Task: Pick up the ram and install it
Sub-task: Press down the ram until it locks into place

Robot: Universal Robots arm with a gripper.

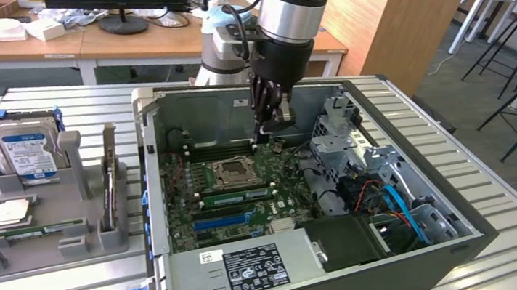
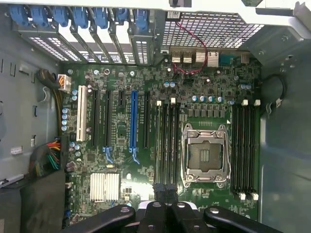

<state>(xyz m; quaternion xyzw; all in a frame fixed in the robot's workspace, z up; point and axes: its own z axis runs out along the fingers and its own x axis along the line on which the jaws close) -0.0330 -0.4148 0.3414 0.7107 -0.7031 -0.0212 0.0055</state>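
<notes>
Your hand (image 1: 274, 125) hangs inside the open computer case (image 1: 420, 192), upper centre of the exterior frame, above the memory slots (image 2: 167, 141) beside the empty processor socket (image 2: 204, 154). Its fingers look nearly closed, though whether they pinch the ram is hard to tell; no green stick is plain there. Seating appears the step, calling for square alignment over a slot.

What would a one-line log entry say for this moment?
gripper | inside open computer case, above motherboard | held item: cannot tell | green ram stick lying in grey tray, exterior view's left
</notes>
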